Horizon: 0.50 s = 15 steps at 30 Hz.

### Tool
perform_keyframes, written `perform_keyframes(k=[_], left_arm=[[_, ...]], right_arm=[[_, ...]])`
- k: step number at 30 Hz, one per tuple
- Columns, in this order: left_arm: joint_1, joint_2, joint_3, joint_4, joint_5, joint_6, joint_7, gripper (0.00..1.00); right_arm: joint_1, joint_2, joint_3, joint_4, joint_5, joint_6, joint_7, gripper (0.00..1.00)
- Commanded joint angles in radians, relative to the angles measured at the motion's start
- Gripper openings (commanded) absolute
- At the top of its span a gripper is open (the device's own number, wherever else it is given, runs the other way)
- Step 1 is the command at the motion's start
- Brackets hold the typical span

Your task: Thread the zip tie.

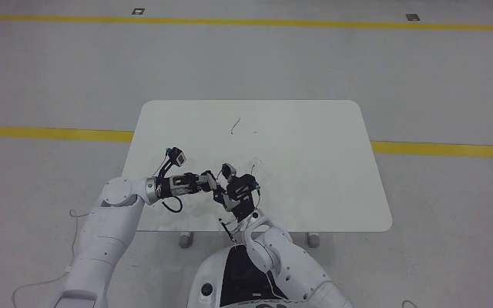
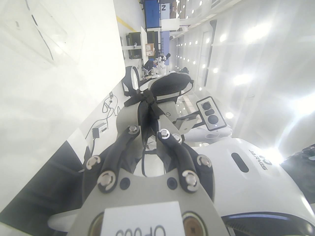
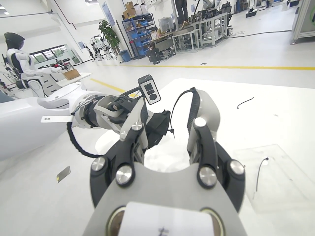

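as right gripper (image 3: 169, 103) gapes, zip tie (image 3: 172, 116) arcs.

black zip tie (image 3: 177, 98), white table (image 1: 308, 154)

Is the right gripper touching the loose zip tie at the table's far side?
Apart. Right wrist view: bare table separates the loose zip tie from the right gripper, plainly.

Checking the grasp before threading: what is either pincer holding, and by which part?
The left pincer is shut on the zip tie near its head end. The strap arcs up toward the open right pincer, which holds nothing.
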State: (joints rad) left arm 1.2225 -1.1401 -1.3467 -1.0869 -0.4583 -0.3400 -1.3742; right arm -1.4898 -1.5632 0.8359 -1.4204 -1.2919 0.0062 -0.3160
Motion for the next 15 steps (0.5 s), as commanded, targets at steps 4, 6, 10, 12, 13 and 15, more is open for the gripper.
perform_keyframes(k=[4, 6, 10, 12, 13, 15], left_arm=[[0.000, 0.000, 0.000, 0.000, 0.000, 0.000, 0.000, 0.00], [0.000, 0.000, 0.000, 0.000, 0.000, 0.000, 0.000, 0.00], [0.000, 0.000, 0.000, 0.000, 0.000, 0.000, 0.000, 0.00], [0.000, 0.000, 0.000, 0.000, 0.000, 0.000, 0.000, 0.00], [0.000, 0.000, 0.000, 0.000, 0.000, 0.000, 0.000, 0.00], [0.000, 0.000, 0.000, 0.000, 0.000, 0.000, 0.000, 0.00]], right_arm=[[-0.005, 0.001, 0.001, -0.008, 0.003, 0.008, -0.005, 0.06], [-0.007, 0.002, 0.001, -0.010, 0.003, 0.010, -0.006, 0.00], [-0.008, 0.003, 0.002, -0.012, 0.003, 0.012, -0.006, 0.00], [-0.007, 0.003, 0.001, -0.009, 0.002, 0.012, -0.004, 0.00], [-0.007, 0.003, -0.001, -0.008, 0.002, 0.011, -0.002, 0.00], [-0.004, 0.002, -0.004, -0.003, 0.003, 0.011, 0.001, 0.00]])
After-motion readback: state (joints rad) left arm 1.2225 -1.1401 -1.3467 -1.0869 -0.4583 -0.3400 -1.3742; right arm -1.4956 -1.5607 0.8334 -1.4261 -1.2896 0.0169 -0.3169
